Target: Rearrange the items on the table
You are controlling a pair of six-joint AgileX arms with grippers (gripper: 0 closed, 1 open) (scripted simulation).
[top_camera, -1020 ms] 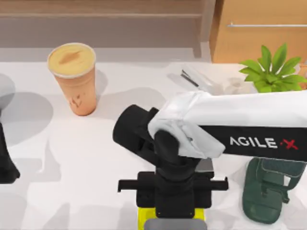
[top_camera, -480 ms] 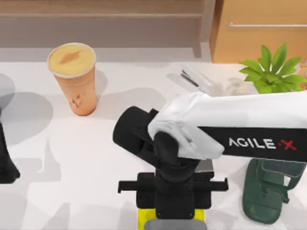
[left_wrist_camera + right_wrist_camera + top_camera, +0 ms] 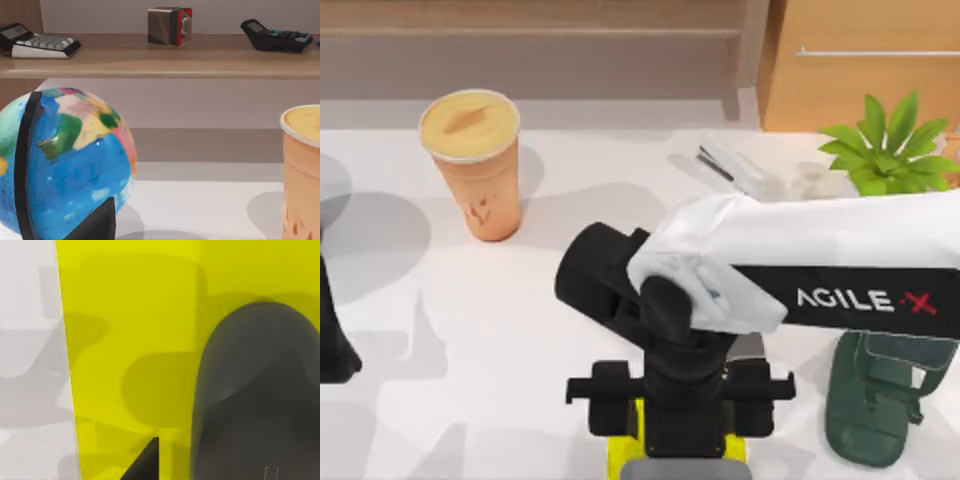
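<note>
My right gripper [image 3: 680, 400] hangs over a yellow mat [image 3: 620, 452] at the table's front middle, open, its two black jaw blocks spread wide. Below it a dark grey oval mouse [image 3: 255, 400] lies on the mat [image 3: 130, 315], with one dark fingertip [image 3: 145, 464] beside it and apart from it. The mouse does not show in the top view. The tall orange-tan drink cup [image 3: 475, 165] stands upright at the back left, also seen in the left wrist view [image 3: 302, 170]. My left arm [image 3: 332, 335] stays parked at the left edge.
A white stapler [image 3: 730, 168] and a green plant [image 3: 890, 150] sit at the back right, in front of a wooden cabinet [image 3: 860, 60]. A dark green shoe [image 3: 875, 400] lies front right. A globe [image 3: 60, 165] stands near my left wrist.
The right gripper's jaw blocks have spread apart over the yellow mat, going from shut to open. The arm itself has barely moved. The cup stays put.
</note>
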